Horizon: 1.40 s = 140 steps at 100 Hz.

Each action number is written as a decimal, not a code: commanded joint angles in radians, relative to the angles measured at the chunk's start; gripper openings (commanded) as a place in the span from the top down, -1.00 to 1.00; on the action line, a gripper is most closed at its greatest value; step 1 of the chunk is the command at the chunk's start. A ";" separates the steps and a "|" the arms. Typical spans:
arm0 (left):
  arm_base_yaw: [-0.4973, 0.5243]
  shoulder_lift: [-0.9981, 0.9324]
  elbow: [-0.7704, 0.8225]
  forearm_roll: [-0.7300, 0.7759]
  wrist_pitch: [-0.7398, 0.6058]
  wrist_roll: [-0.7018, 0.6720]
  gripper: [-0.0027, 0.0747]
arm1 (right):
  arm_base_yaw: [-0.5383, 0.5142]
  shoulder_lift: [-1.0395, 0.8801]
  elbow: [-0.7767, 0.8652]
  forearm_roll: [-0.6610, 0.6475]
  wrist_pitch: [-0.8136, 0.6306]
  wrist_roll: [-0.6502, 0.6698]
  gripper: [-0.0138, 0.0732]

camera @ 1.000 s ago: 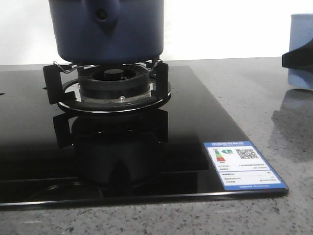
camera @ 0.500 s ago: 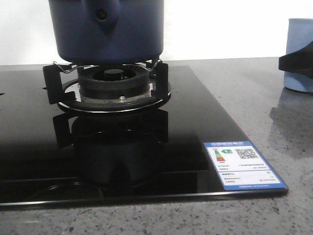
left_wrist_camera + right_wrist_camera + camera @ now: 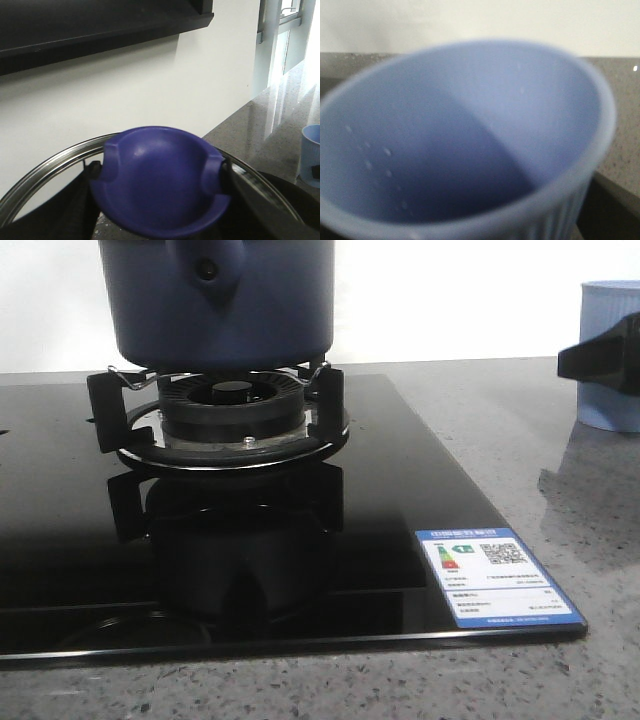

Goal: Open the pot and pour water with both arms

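The dark navy pot (image 3: 220, 300) stands on the burner's support, its handle stub with a round hole (image 3: 207, 270) facing me; its top is cut off in the front view. In the left wrist view my left gripper (image 3: 160, 186) is shut on the blue lid knob (image 3: 160, 175), a black finger (image 3: 75, 205) on either side, with the glass lid's steel rim (image 3: 45, 165) around it. At the far right, my right gripper (image 3: 605, 365) holds the pale blue ribbed cup (image 3: 612, 310), one black finger across its side. That cup (image 3: 470, 140) fills the right wrist view, blurred.
The burner and its black pot support (image 3: 230, 410) sit on a glossy black glass hob (image 3: 400, 500) with an energy label sticker (image 3: 495, 575) at its front right corner. Speckled grey counter (image 3: 540, 450) surrounds the hob. A white wall stands behind.
The cup and the right gripper's finger on it have shifted left and slightly down in the front view. The pot has not moved.
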<state>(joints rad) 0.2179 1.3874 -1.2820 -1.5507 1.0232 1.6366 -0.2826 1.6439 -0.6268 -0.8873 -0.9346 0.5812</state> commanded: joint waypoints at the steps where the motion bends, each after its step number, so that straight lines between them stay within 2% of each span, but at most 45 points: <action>1: 0.003 -0.041 -0.038 -0.101 0.010 -0.009 0.06 | -0.007 -0.076 -0.020 0.016 -0.048 0.007 -0.84; 24: 0.003 -0.041 -0.038 -0.103 0.010 -0.009 0.06 | -0.007 -0.196 0.008 -0.102 0.116 0.105 -0.84; 39: 0.003 -0.041 -0.038 -0.110 0.013 -0.009 0.06 | -0.007 -0.285 0.079 -0.101 0.230 0.105 -0.84; 54: -0.020 -0.041 -0.038 -0.112 0.014 -0.009 0.06 | -0.007 -0.389 0.170 -0.101 0.261 0.105 -0.84; 75: -0.107 -0.041 -0.038 -0.112 -0.012 -0.009 0.06 | -0.007 -0.568 0.265 -0.103 0.265 0.195 -0.84; 106: -0.274 -0.009 -0.038 -0.110 -0.084 -0.002 0.06 | -0.007 -0.795 0.311 -0.105 0.313 0.198 -0.84; 125: -0.362 0.044 -0.038 -0.108 -0.095 -0.002 0.06 | -0.007 -0.850 0.312 -0.105 0.341 0.198 -0.84; 140: -0.393 0.088 -0.038 -0.100 -0.099 -0.002 0.06 | -0.007 -0.852 0.312 -0.105 0.341 0.198 -0.84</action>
<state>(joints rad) -0.1546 1.4911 -1.2820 -1.5601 0.9221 1.6366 -0.2826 0.7995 -0.2898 -1.0143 -0.5532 0.7745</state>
